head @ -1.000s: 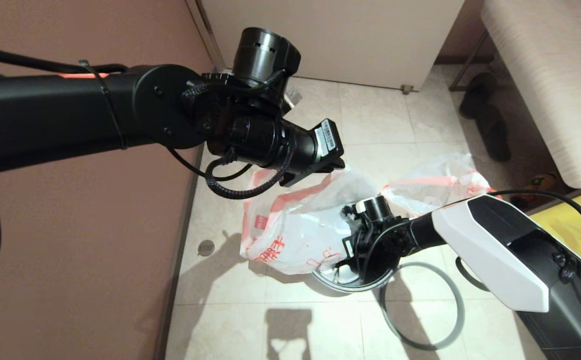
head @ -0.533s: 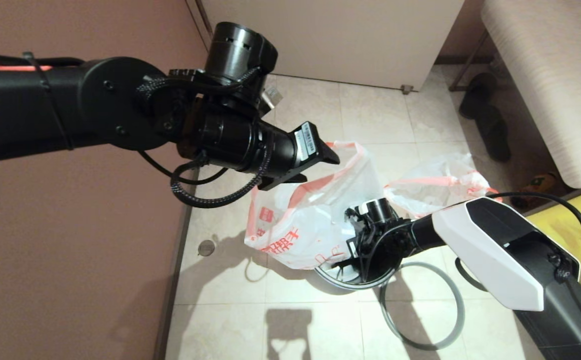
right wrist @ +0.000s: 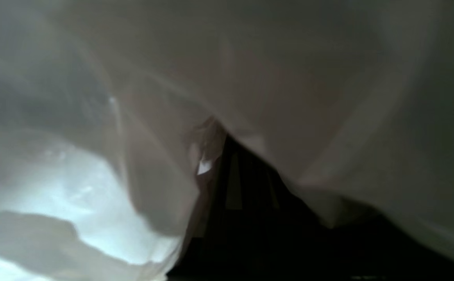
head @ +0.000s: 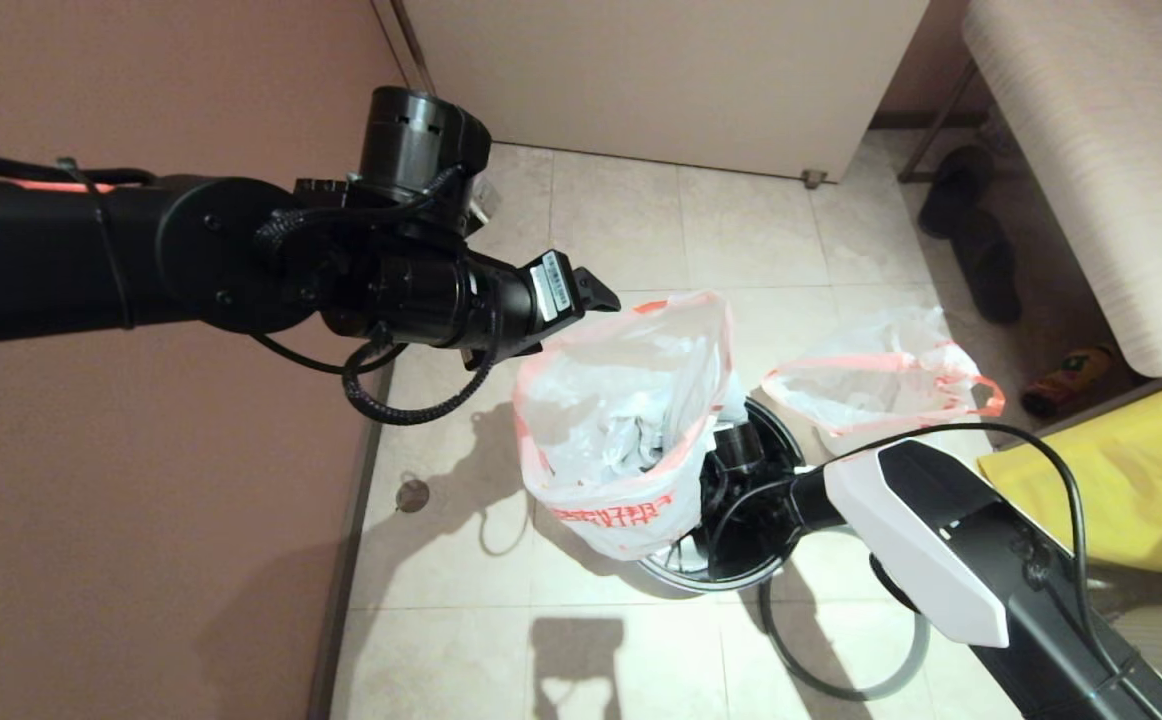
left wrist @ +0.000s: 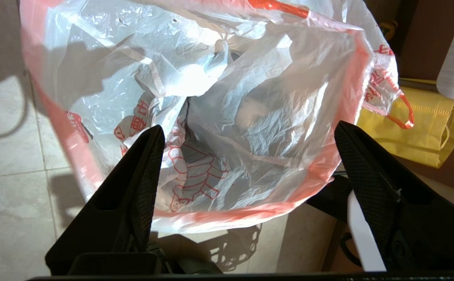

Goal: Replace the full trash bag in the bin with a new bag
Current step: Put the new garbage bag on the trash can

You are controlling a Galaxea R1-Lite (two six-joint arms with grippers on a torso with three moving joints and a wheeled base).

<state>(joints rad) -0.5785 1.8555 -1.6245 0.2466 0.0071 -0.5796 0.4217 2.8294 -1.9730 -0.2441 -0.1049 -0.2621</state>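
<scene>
Two see-through white plastic bags with pink-red rims show in the head view. The full trash bag [head: 631,440] stands with its mouth wide open, leaning at the bin's 9 o'clock side, and white cups or crumpled things show inside it. Whether its bottom is in the bin or on the floor cannot be told. The new bag [head: 876,385] lies on the floor tiles at about 2 o'clock from the bin, showing film with red print and a red drawstring loop.

There is one bin [head: 731,570], round and black, and most of it is hidden by the full bag and the right arm. One thin grey hoop [head: 846,690] lies flat on the floor at the bin's 5 o'clock side, touching or just beside it.

There are two grippers. The left gripper [left wrist: 246,156] hangs over the full bag's open mouth, near the rim at 11 o'clock, with its two black fingers [left wrist: 141,179] spread wide and nothing between them. The right gripper [head: 736,450] reaches down inside the bin, just beside the full bag. Its wrist view shows only film pressed close around a dark tip. Its fingers are squeezed together, and what they pinch, if anything, cannot be told.

One yellow fabric bag [head: 1131,480] lies at the bin's 3 o'clock side. Dark slippers [head: 971,240] sit by a bench [head: 1091,150] at 1 o'clock.
</scene>
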